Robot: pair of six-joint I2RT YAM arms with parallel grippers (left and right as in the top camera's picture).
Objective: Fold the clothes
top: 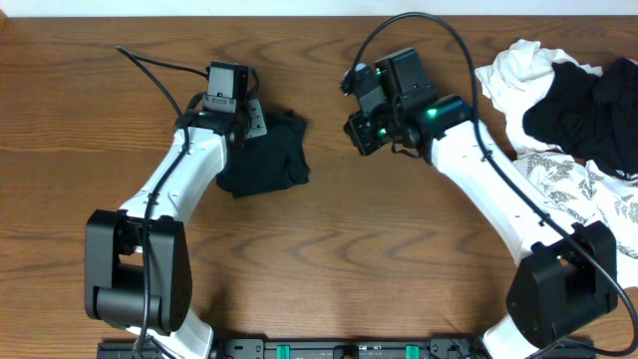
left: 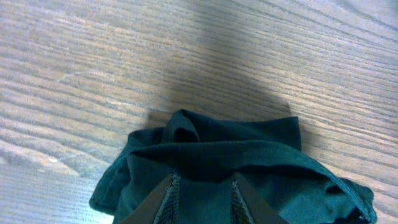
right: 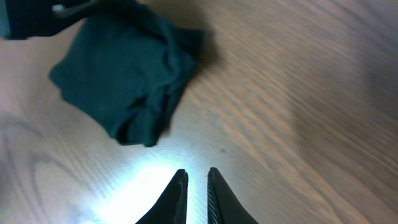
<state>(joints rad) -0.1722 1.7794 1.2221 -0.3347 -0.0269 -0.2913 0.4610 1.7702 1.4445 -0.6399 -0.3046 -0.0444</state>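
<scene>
Black garment point(top: 269, 155), crumpled left of centre on the bench point(top: 329, 259), lies with its 11 o'clock edge under the nearer left gripper point(top: 247, 128); the right gripper point(top: 361, 135), nearly closed and empty, hovers at its 3 o'clock.

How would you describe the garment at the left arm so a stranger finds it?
On the wooden table, look left of centre, away from the clothes heap at the right. The small black garment lies alone, under the left gripper; the other black one sits in that heap.
</scene>
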